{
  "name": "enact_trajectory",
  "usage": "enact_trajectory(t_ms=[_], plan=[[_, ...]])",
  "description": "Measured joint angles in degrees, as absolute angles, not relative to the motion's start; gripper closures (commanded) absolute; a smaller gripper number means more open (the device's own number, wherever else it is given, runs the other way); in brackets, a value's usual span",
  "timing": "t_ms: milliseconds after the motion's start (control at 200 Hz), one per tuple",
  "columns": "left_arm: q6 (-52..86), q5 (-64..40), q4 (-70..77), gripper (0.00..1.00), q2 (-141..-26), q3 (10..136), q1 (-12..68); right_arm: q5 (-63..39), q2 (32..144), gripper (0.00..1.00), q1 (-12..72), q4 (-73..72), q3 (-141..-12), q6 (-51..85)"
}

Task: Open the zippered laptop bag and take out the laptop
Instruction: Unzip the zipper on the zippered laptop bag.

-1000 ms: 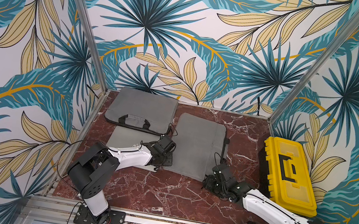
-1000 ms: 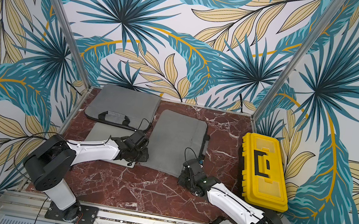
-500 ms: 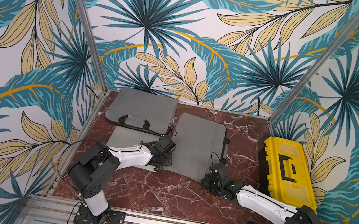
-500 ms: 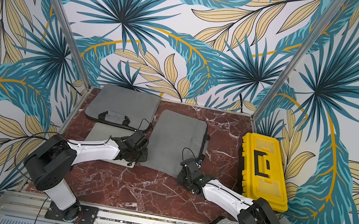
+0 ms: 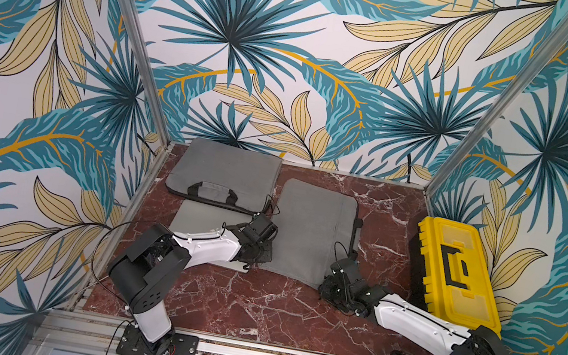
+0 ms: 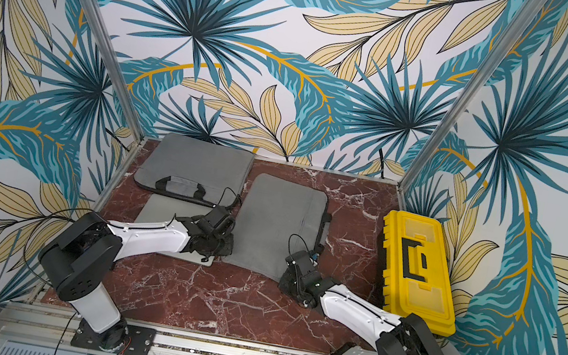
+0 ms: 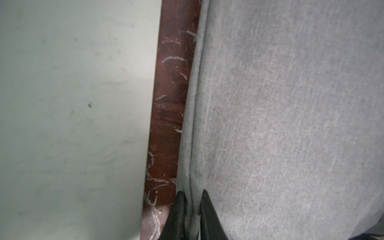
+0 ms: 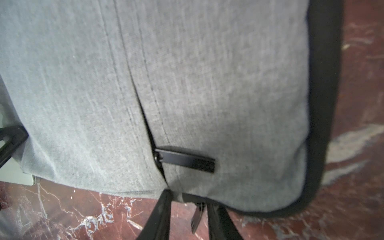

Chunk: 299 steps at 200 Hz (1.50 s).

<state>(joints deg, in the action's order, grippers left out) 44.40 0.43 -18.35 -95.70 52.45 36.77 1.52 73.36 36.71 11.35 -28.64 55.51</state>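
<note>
**White shells, black joints**

The left arm point(image 5: 210, 248) and the right arm point(image 5: 418, 322) have glossy white shells between bulky black joint housings. Thin black cables point(image 5: 334, 250) loop along them. Each stands on a black base plate point(image 5: 184, 347) fixed with screws. The jaws are black and tapered.

Marble table point(image 5: 251, 307): laptop bag point(image 5: 308, 230), handled bag point(image 5: 225, 168), laptop point(image 5: 196, 216), toolbox point(image 5: 455, 272) (yellow)

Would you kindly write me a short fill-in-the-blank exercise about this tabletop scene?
1. The toolbox is ___ in colour.
2. The rear bag and the centre bag are both ___.
3. The silver laptop lies partly under the ___ arm.
4. The left gripper pinches the ___ bag's edge.
Missing words: yellow; gray; left; centre.
</note>
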Motion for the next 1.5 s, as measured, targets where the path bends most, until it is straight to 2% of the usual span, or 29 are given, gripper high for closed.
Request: enact_trajectory(t_ms=[421,621,716,806,1152,1497], plan=[[44.42,0.23,-18.5,0.92,-95.7,52.58,36.71,0.89,70.43,0.76,37.19,11.6,-26.13,55.94],[44.4,0.34,-18.76,0.93,-95.7,52.75,36.71,4.62,70.13,0.86,37.3,14.48,-26.55,56.16],[44.4,0.01,-18.61,0.96,-95.77,52.8,36.73,6.31,71.44,1.0,37.47,15.22,-27.53,55.57],[44.36,-0.14,-18.74,1.0,-95.96,53.1,36.95,7.94,72.84,1.0,37.5,16.67,-29.06,55.07],[42.33,0.8,-21.1,1.0,-96.88,55.05,37.01,13.91,71.66,1.0,35.77,25.69,-31.05,53.12],[36.56,2.2,-22.06,1.0,-96.86,55.7,36.49,13.56,67.61,1.0,31.16,28.84,-32.05,51.18]])
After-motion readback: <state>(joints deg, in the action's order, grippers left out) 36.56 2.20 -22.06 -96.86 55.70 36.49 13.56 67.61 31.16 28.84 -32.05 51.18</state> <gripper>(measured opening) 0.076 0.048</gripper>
